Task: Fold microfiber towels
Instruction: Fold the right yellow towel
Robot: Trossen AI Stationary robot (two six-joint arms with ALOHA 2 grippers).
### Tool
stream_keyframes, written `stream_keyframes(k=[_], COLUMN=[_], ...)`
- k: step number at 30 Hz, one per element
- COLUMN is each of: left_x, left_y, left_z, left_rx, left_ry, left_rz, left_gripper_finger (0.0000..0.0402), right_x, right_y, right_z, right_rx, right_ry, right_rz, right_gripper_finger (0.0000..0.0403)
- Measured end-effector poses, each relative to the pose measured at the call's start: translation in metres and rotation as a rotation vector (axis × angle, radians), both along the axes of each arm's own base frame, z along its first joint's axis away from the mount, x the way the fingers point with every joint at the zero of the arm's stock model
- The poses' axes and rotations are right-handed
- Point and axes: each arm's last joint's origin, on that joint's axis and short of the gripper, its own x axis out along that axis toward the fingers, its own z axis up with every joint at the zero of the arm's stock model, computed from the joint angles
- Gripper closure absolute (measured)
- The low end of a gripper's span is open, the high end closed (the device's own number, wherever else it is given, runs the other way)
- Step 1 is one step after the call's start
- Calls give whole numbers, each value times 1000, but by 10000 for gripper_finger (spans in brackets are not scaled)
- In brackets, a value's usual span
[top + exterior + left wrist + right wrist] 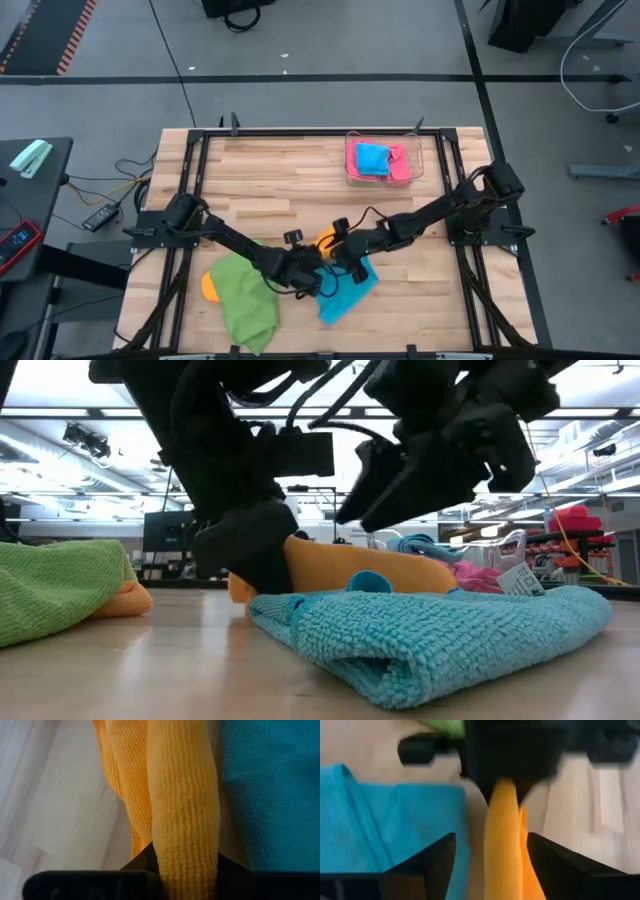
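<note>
An orange microfiber towel lies bunched into a long ridge at the table's middle, with my two grippers meeting over it. My left gripper is shut on it. My right gripper is open, one finger on each side of the orange ridge without touching it, and is raised off the table in the low view. A sky-blue towel lies folded next to the orange one, toward the near edge. A green towel lies near left, over another orange cloth. My left gripper pinches a thick raised fold of the orange towel between its two fingers, several layers gathered together. The fingers slant down from the table's left and lie across the fold. The rest of the towel rests on the table, slack.
A clear plastic tray at the far right holds a pink and a blue cloth. The black frame rails run along the table's left and right sides. Bare wood lies at the far left and near right.
</note>
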Motion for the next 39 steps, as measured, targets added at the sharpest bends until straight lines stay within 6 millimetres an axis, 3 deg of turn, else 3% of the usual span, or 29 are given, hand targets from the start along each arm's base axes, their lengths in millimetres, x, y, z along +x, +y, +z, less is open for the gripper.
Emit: stream_keyframes(k=[9,18,26,33,39], left_x=[0,0,1,1,1], left_y=[-1,-1,-2,-3,-3], left_z=[16,22,22,23,23], left_rx=[-51,-70,-62,-64,-62], left_ry=[-78,-113,-117,-120,-120], left_rz=[46,62,38,37,37], left_gripper_finger=[348,347,354,349,354], right_x=[1,1,2,5,6], right_y=[6,-9,-28,-20,-20], right_z=[-19,-25,-34,-50,-52], right_rx=[-125,-221,-189,-204,-227], right_ry=[-111,-46,32,46,44], right_rz=[-9,-15,-16,15,-26], right_gripper_finger=[139,150,159,161,218])
